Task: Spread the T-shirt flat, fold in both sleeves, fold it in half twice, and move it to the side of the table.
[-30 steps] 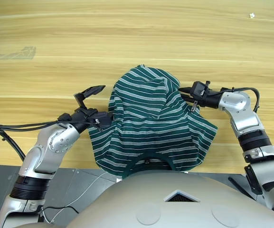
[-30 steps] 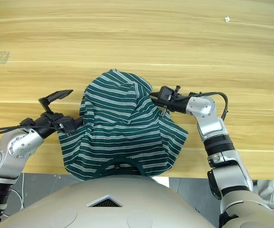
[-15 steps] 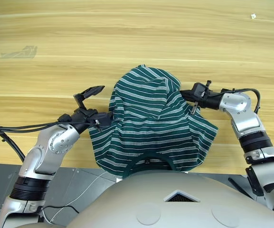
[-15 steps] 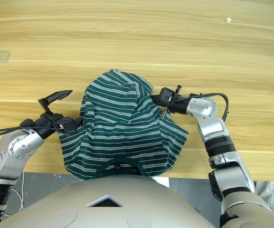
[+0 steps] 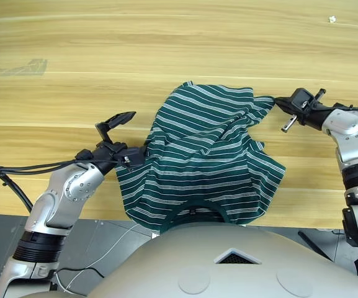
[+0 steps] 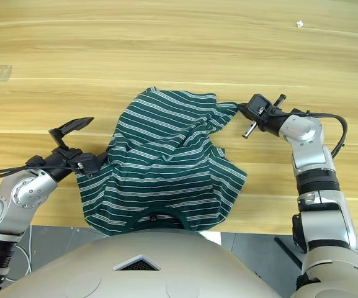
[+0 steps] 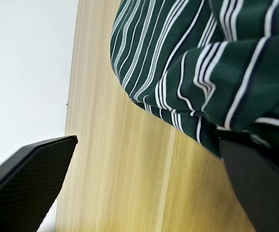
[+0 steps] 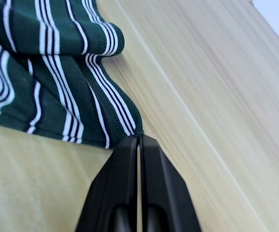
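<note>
R hand (image 5: 279, 102) pinches just the hem tip of the striped T-shirt (image 5: 203, 155), may slip if pulled harder; L hand (image 5: 135, 135) gapes open, so cloth's unanchored.

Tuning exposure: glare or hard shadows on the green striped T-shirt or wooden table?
Left eye view: even light, no glare on green striped T-shirt or wooden table. Left wrist view: blown-out white beyond table edge. Right wrist view: faint shadow under the hem near right gripper.
</note>
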Controlling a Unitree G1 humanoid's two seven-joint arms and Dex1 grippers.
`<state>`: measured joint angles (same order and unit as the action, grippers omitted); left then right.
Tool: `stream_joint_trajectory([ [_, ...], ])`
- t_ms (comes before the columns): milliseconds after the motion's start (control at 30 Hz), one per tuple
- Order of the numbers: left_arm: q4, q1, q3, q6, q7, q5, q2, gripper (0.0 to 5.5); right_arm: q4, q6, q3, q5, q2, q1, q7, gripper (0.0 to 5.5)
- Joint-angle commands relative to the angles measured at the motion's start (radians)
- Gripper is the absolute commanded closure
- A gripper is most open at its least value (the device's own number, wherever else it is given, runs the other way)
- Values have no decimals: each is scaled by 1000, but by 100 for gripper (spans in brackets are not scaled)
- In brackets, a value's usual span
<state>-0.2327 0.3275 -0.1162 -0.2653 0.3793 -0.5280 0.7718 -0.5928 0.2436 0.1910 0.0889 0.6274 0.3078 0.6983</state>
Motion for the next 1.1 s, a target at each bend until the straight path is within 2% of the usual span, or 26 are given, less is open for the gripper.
stream_joint_trajectory([
  [33, 26, 2, -14, 2, 16, -19, 3, 10, -87, 46, -19, 47, -7, 96, -76, 545],
  [167, 51, -34, -42, -4, 20, -29, -9, 10, -268, 93, 11, 101, -111, 305, -173, 545],
  [300, 63, -63, -32, -18, 18, -13, -3, 10, -387, 142, 34, 152, -164, 409, -231, 545],
  [800, 79, -118, -50, -16, 46, -17, -6, 10, -508, 200, 47, 210, -120, 396, -251, 545],
  [833, 62, -126, -40, -15, 74, 42, -7, 10, -508, 203, 52, 214, -125, 394, -250, 545],
  [967, -91, -207, 104, 92, 225, 527, -33, 10, -503, 210, 48, 216, -135, 393, -262, 545],
  [1033, -111, -234, 126, 111, 260, 601, -24, 10, -502, 217, 44, 214, -139, 397, -276, 545],
  [1100, -114, -269, 119, 139, 282, 637, -33, 10, -502, 221, 49, 222, -139, 398, -286, 516],
])
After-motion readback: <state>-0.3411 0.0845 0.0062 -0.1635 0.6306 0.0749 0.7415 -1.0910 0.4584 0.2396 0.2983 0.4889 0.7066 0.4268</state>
